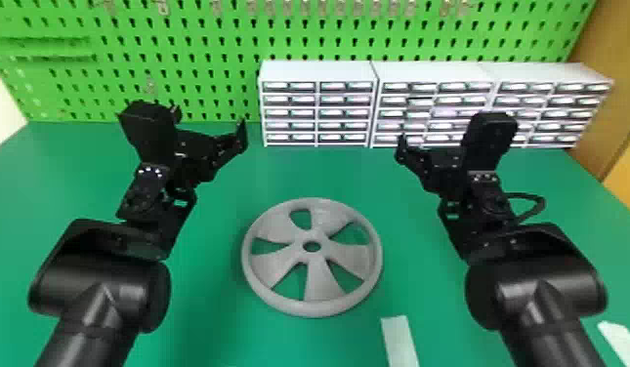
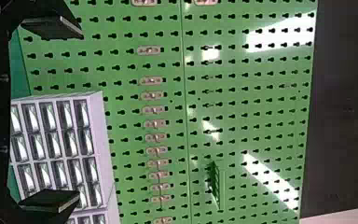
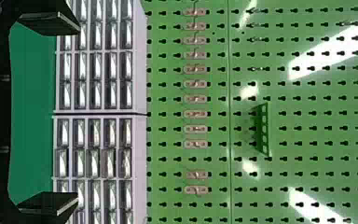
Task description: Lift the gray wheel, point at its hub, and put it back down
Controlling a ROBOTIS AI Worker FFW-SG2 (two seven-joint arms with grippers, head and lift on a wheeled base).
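Gray wheel point(image 1: 311, 259) lay flat, ungripped.
We noted left gripper point(image 2: 79, 114) and right gripper point(image 3: 78, 114) spread wide; uneven lifting, we judged, risked tipping it loose.

Workshop-like workspace, green pegboard point(image 1: 220, 73) with metal hooks point(image 3: 196, 84) behind a green worktable point(image 1: 206, 293), white small-parts drawer cabinets point(image 1: 318, 71) along the pegboard's foot

Head view: 2 arms point(image 1: 101, 293) cut off at bottom; drawer contents point(image 1: 289, 112) blurred.
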